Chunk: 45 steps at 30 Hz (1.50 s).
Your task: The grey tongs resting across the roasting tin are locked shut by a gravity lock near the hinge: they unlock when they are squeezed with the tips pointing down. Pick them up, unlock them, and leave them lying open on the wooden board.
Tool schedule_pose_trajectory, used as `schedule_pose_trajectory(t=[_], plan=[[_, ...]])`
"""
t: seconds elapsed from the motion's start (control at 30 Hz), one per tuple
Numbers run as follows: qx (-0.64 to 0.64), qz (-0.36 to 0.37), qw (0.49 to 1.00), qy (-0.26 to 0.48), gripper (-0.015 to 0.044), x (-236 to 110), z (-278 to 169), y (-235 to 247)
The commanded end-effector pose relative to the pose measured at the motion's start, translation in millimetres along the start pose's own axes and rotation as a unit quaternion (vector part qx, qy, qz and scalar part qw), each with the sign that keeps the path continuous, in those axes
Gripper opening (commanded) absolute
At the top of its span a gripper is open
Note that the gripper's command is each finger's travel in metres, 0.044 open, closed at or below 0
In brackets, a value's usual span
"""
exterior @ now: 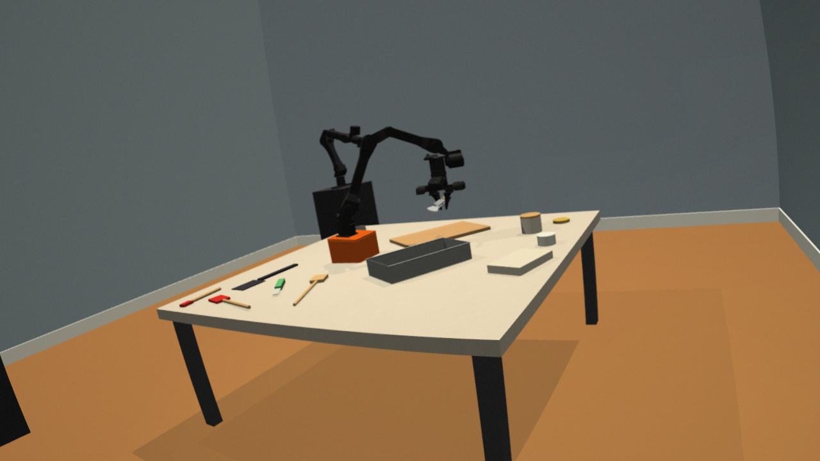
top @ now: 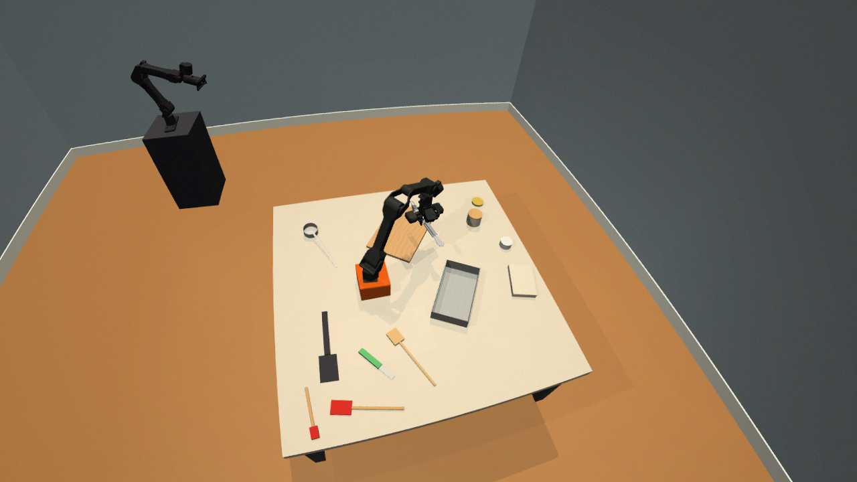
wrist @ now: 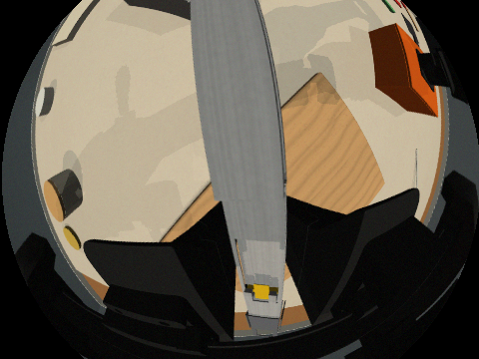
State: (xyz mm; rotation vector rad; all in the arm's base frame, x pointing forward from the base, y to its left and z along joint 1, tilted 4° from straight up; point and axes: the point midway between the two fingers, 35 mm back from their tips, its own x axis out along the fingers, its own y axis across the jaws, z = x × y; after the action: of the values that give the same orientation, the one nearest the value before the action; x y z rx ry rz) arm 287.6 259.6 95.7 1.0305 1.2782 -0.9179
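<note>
My gripper (top: 424,222) (exterior: 442,203) (wrist: 248,200) is shut on the grey tongs (top: 434,234) (exterior: 436,204) (wrist: 239,100) and holds them in the air. The tongs' arms look pressed together, and their yellow lock piece (wrist: 261,291) shows near one end in the wrist view. In the exterior view the pale end nearer the camera looks slightly lower; the exact tilt is hard to tell. The wooden board (top: 407,242) (exterior: 459,229) (wrist: 329,150) lies flat on the table, below and partly beside the tongs. The roasting tin (top: 449,319) (exterior: 430,262) has no tongs across it.
The orange arm base (top: 374,290) (exterior: 353,249) (wrist: 396,70) is near the board. A jar (top: 474,219) (exterior: 530,223), a yellow lid (top: 477,201) and a small white-topped pot (top: 505,242) stand beyond. A pale block (top: 521,279) lies beside the tin. Several utensils lie on the other side.
</note>
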Motion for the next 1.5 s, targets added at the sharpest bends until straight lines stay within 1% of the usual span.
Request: schedule_pose_trajectory(t=[0.0,0.6,1.0,1.47], plan=[[0.029,0.005,1.000,0.001,-0.0150,-2.7,-22.9,-5.7],[0.172,0.001,0.985,0.005,-0.0150,-3.5,-124.7,-63.2],[0.176,0.002,0.984,0.015,-0.0150,-3.8,-125.8,-63.4],[0.195,0.009,0.971,0.139,-0.0150,-11.5,-126.0,-57.8]])
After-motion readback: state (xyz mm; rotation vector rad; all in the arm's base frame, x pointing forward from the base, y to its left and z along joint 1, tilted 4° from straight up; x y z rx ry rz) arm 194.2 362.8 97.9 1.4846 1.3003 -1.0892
